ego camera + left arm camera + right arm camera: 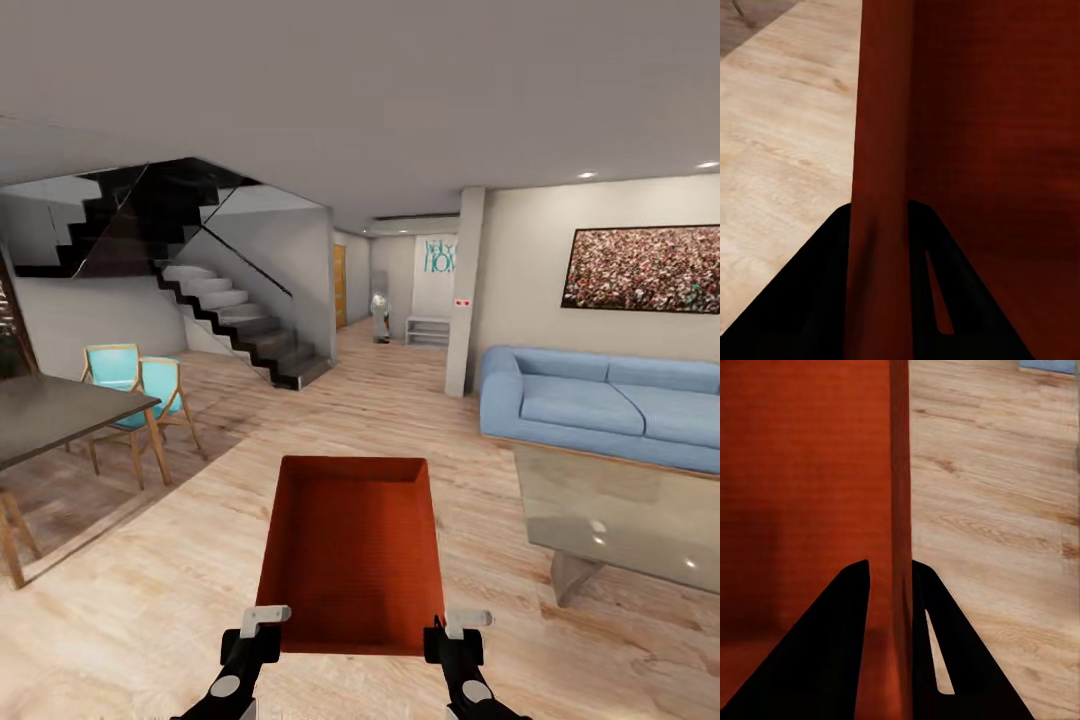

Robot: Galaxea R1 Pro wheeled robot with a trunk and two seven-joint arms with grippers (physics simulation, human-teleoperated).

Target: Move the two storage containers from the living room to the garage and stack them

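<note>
I am in the living room, holding one orange-red storage container [350, 545] level in front of me above the light wood-plank floor [180, 600]. My left gripper [262, 625] is shut on its left wall near the near corner, and my right gripper [450, 628] is shut on its right wall. In the left wrist view the black fingers [832, 300] straddle the red wall [877, 150]. The right wrist view has the fingers [832, 660] clamped on the wall [898, 472] of the container the same way. The bin is open-topped with nothing in it.
A blue sofa [600, 400] and a glass coffee table [620, 520] stand at the right. A dark dining table [50, 415] with turquoise chairs [140, 385] is at the left. Black stairs [230, 320] rise behind them. A hallway with a wooden door [340, 285] runs straight ahead past a white pillar [463, 290].
</note>
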